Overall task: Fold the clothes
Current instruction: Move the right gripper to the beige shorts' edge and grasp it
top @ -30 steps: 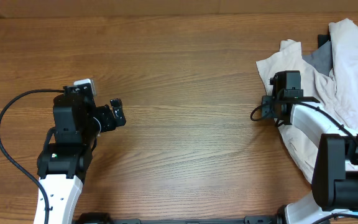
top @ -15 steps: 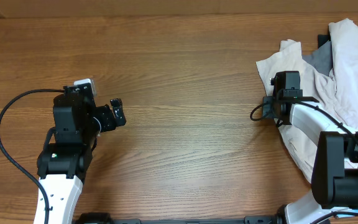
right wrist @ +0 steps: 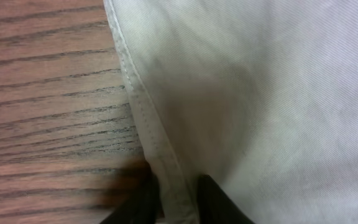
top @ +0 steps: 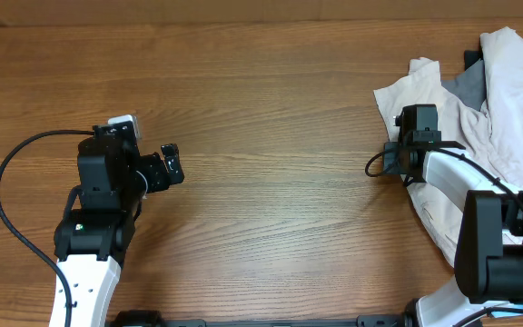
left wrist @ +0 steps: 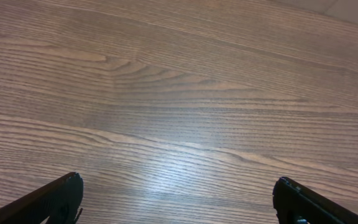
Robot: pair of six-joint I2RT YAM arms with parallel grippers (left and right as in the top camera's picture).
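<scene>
The cream shorts [top: 507, 100] lie crumpled at the table's right side. In the right wrist view their stitched hem [right wrist: 148, 124] runs down over the wood. My right gripper [right wrist: 178, 202] is closing on that hem, one finger on each side; from overhead it [top: 405, 162] sits at the shorts' left edge. My left gripper [left wrist: 178, 199] is open and empty over bare wood; from overhead it [top: 169, 163] is at the left, far from the shorts.
A grey garment [top: 468, 86] peeks out among the cream folds, and a black fabric piece [top: 472, 58] shows at the back right. The wooden table [top: 271, 136] spans the view. A black cable [top: 12, 182] loops by the left arm.
</scene>
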